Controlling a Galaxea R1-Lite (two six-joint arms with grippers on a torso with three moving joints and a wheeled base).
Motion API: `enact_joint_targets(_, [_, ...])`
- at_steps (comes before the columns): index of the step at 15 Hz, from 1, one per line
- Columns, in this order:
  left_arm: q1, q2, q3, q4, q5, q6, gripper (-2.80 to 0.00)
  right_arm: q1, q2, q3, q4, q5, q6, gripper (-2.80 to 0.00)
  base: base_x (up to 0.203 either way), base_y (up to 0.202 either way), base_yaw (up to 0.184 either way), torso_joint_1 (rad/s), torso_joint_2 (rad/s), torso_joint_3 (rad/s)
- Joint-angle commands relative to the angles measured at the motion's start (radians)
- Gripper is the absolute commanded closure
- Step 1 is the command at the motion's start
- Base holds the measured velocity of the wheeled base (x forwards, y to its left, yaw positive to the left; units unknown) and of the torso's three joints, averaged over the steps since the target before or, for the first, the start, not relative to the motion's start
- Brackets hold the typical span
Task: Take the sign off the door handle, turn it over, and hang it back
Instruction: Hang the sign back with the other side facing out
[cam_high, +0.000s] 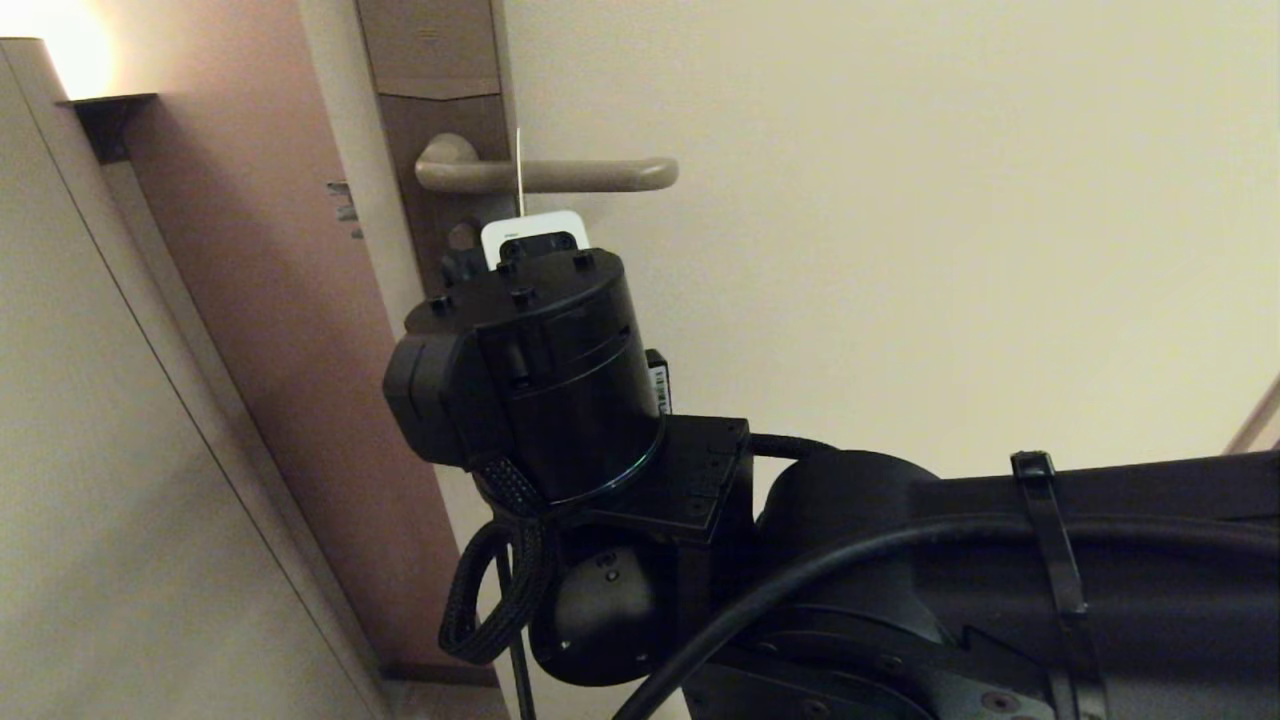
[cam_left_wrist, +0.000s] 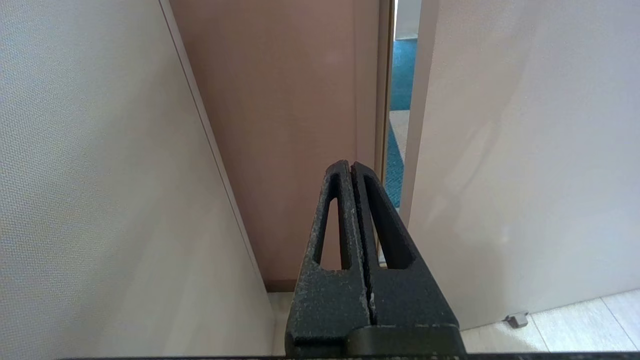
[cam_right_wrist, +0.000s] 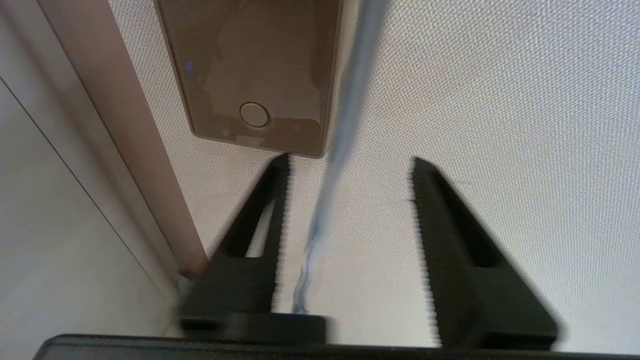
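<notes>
The door handle (cam_high: 590, 175) is a beige lever reaching right from a tall brown lock plate (cam_high: 440, 60). The sign (cam_high: 519, 150) hangs on it edge-on, showing as a thin white line above and below the lever. My right arm (cam_high: 540, 370) reaches up under the handle and hides its own fingers in the head view. In the right wrist view my right gripper (cam_right_wrist: 350, 161) is open. The sign's bluish-white edge (cam_right_wrist: 320, 225) runs between the jaws, nearer one finger (cam_right_wrist: 272, 210) and touching neither. My left gripper (cam_left_wrist: 350, 166) is shut on nothing, low by the door frame.
The pale door (cam_high: 900, 200) fills the right of the head view. A reddish-brown door frame (cam_high: 260, 250) and a beige wall (cam_high: 90, 450) stand to the left, with a lit wall lamp (cam_high: 75, 60) at the top corner. A doorstop (cam_left_wrist: 516, 318) sits on the floor.
</notes>
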Motion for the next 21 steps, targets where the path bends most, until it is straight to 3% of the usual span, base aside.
enact_joint_targets(1, [0.001, 0.001, 0.0, 0.0, 0.0, 0.0, 0.0, 0.001, -0.002, 0.002, -0.002, -0.005, 0.001, -2.8, 0.0, 0.0, 0.0, 0.0, 0.0, 0.0])
enact_joint_targets(8, [0.001, 0.001, 0.0, 0.0, 0.0, 0.0, 0.0, -0.001, -0.016, 0.015, 0.001, -0.005, 0.002, -2.8, 0.0, 0.0, 0.0, 0.0, 0.0, 0.0])
enact_joint_targets(21, [0.001, 0.001, 0.0, 0.0, 0.0, 0.0, 0.0, -0.005, -0.122, 0.199, 0.003, 0.029, 0.013, -2.8, 0.0, 0.0, 0.0, 0.0, 0.0, 0.0])
